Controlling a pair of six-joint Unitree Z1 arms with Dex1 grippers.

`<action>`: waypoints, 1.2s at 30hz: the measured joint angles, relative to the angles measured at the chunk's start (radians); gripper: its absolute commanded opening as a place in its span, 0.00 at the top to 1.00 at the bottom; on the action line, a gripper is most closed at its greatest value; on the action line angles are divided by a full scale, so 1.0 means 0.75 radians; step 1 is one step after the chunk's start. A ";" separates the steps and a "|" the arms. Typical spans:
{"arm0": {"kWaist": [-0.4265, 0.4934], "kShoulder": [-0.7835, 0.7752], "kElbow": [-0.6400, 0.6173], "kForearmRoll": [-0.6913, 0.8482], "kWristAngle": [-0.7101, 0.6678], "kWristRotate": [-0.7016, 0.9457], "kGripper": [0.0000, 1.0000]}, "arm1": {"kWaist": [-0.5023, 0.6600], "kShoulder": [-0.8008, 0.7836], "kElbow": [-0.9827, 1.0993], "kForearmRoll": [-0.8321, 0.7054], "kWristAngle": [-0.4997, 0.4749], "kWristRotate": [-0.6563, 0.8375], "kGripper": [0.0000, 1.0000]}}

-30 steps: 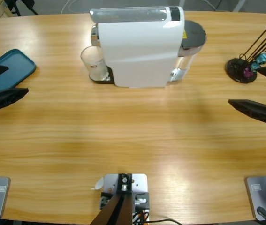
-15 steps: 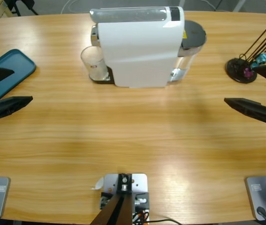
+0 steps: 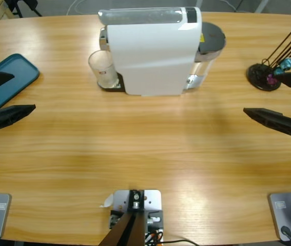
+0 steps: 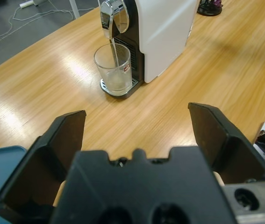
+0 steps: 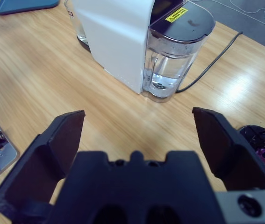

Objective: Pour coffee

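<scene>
Only our left wrist view shows a thin stream falling from the spout into the one clear glass [image 4: 116, 70], which stands at the white coffee machine [image 3: 153, 48], toward the table's [image 3: 145, 148] twelve o'clock. Our left gripper [image 3: 4, 95] and right gripper [image 3: 278, 100] are both released, holding nothing.

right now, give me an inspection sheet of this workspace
surface: wooden table, bare in the middle
job's things: white coffee machine with clear water tank; glass cup under its spout, thin stream running in
clutter: teal tray at one end; black holder of sticks at the other
hands: left hand open, holding nothing; right hand open, holding nothing
cables: black cord behind the machine
surroundings: grey floor with wires
</scene>
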 measured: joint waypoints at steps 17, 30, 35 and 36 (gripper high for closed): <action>0.000 0.000 0.000 0.000 0.033 0.003 0.04 | 0.000 0.000 0.000 -0.003 0.000 0.000 0.00; 0.000 0.000 0.000 0.000 0.034 0.003 0.04 | 0.000 0.000 0.001 -0.003 0.000 0.000 0.00; 0.000 0.000 0.000 0.000 0.034 0.003 0.04 | 0.000 0.000 0.002 -0.003 0.000 0.000 0.00; 0.000 0.000 0.000 0.000 0.034 0.003 0.04 | 0.000 0.000 0.002 -0.003 0.000 0.000 0.00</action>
